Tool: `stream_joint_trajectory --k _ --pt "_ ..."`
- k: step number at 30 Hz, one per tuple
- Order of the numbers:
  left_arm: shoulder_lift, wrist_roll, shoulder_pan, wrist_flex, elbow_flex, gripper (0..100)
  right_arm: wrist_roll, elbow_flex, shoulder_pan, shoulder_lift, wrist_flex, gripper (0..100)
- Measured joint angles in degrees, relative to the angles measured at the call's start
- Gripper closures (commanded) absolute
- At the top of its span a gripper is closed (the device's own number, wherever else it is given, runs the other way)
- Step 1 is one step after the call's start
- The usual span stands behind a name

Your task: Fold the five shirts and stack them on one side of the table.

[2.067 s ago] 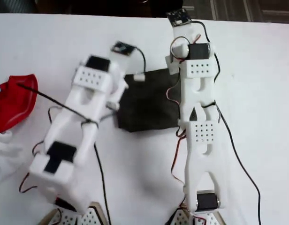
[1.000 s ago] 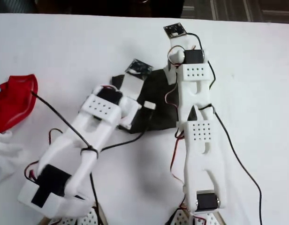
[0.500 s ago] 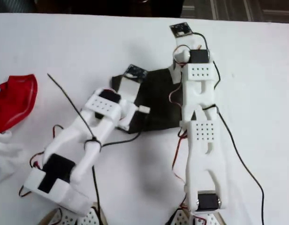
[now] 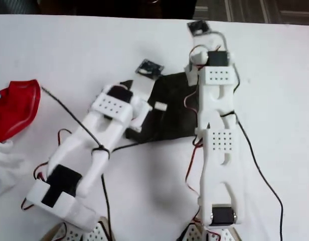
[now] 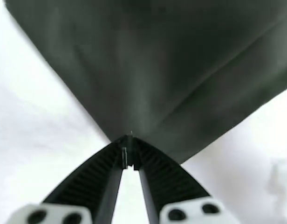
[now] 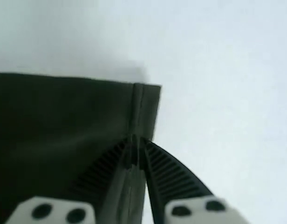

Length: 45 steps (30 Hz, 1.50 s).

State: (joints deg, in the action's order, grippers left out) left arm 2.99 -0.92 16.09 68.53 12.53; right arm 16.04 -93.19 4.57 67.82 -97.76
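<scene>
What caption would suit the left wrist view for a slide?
Left gripper shut on a corner of the dark shirt, white table beyond.

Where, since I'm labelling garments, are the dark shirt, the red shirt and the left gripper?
dark shirt (image 4: 170, 114), high view, bare cloth near its middle.
red shirt (image 4: 16, 109), high view, its middle.
left gripper (image 5: 128, 151), left wrist view, between its fingertips.

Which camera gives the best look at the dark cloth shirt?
The high view: most of the dark cloth shirt lies spread between both arms. The wrist views show one corner each, pinched by the left gripper and the right gripper.
</scene>
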Motion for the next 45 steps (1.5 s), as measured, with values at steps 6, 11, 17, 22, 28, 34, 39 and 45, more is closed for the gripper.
stream_joint_trajectory --k 6,11,17,22,28,34,39,45 --pt "0.00 0.00 -3.87 8.18 -8.44 97 0.00 0.09 -1.41 -7.38 -2.29 87.2" --pt "0.00 -0.09 -8.62 10.73 -11.25 97 -2.37 8.70 -2.46 -11.34 -2.29 83.3" --pt "0.00 -2.81 -13.45 10.99 -11.25 97 -2.64 23.03 -1.41 -12.22 -2.29 82.8" --pt "0.35 -3.52 -17.05 10.99 -11.25 97 -2.55 24.53 0.09 -12.22 -2.29 77.1" --pt "0.35 -3.52 -18.29 10.99 -11.25 97 -2.29 24.79 0.00 -12.04 -2.29 77.0" --pt "0.35 -3.69 -18.46 10.64 -11.25 97 -2.29 24.79 0.35 -7.03 -2.29 76.9" --pt "0.35 -3.69 -20.48 6.59 -7.38 97 -2.29 22.42 2.99 -6.86 -2.29 76.9" --pt "0.35 -4.66 -21.98 3.34 -1.93 97 -2.29 21.71 4.31 -6.86 -2.29 76.9"
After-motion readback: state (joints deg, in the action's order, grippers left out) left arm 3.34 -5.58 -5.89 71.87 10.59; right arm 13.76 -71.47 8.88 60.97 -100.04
